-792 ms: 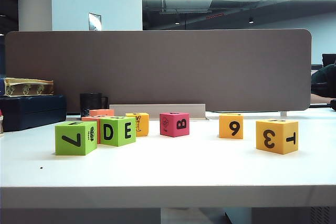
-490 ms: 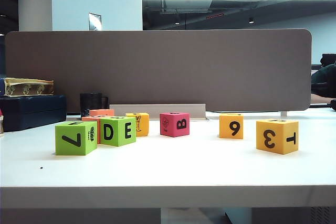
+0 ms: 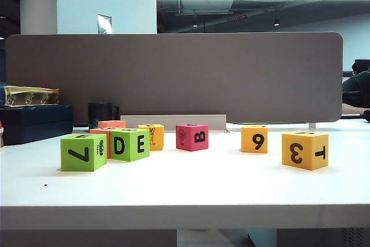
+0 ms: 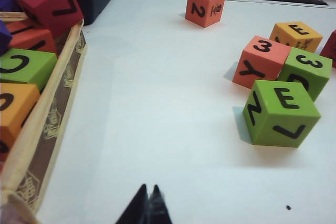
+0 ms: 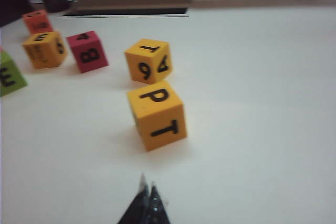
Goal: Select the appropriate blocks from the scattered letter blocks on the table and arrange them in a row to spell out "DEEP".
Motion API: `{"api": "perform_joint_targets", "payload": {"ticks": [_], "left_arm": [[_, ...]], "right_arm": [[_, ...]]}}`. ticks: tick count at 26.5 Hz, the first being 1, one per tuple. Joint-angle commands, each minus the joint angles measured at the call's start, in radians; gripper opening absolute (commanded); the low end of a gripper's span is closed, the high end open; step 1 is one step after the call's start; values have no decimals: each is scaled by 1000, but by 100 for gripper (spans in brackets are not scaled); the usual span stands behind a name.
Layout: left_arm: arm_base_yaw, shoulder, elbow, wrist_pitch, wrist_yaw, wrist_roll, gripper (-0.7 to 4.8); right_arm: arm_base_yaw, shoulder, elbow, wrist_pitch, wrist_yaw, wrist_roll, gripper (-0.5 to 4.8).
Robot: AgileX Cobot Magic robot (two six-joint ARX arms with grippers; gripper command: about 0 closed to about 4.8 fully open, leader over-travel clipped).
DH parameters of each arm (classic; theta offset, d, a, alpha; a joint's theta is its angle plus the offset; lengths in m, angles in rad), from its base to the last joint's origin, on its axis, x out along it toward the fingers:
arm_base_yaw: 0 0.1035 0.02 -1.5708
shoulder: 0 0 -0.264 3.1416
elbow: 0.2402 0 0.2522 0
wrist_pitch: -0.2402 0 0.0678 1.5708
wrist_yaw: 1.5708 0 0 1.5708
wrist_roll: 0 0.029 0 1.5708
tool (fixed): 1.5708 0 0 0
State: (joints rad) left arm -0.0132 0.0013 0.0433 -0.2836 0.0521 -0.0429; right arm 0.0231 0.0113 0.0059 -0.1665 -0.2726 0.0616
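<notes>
Selection has not begun: left gripper (image 4: 148,203) and right gripper (image 5: 147,203) hover closed above the table (image 3: 191,186), needing to open over the P-topped block (image 5: 156,115).

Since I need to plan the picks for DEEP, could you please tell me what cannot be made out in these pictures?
- Exterior view: block tops are edge-on, so top letters are unreadable; the salmon blocks sit mostly hidden behind the green D/E block.
- Left wrist view: the tray is cut by the frame edge; the left hand shows only its shut tips.
- Right wrist view: blurred; the far orange block is unreadable. The right hand shows only its shut tips.
</notes>
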Motion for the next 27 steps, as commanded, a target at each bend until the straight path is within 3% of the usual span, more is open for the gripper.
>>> {"api": "perform_joint_targets", "payload": {"ticks": [1, 5, 12, 17, 23, 27], "left_arm": [[0, 1, -1, 9, 67, -3, -5], [0, 1, 0, 10, 154, -33, -6], [0, 1, 0, 10, 156, -71, -6], [0, 1, 0, 10, 161, -74, -6], [0, 1, 12, 30, 224, -287, -6], [0, 1, 46, 37, 225, -291, -6]], "right_arm": [[2, -12, -5, 29, -95, 95, -5], [3, -12, -5, 45, -164, 156, -5], [2, -12, -2, 66, -375, 156, -5], [2, -12, -2, 50, -384, 156, -5], [2, -12, -2, 44, -383, 156, -5], [2, -12, -2, 44, -383, 156, -5]]}}
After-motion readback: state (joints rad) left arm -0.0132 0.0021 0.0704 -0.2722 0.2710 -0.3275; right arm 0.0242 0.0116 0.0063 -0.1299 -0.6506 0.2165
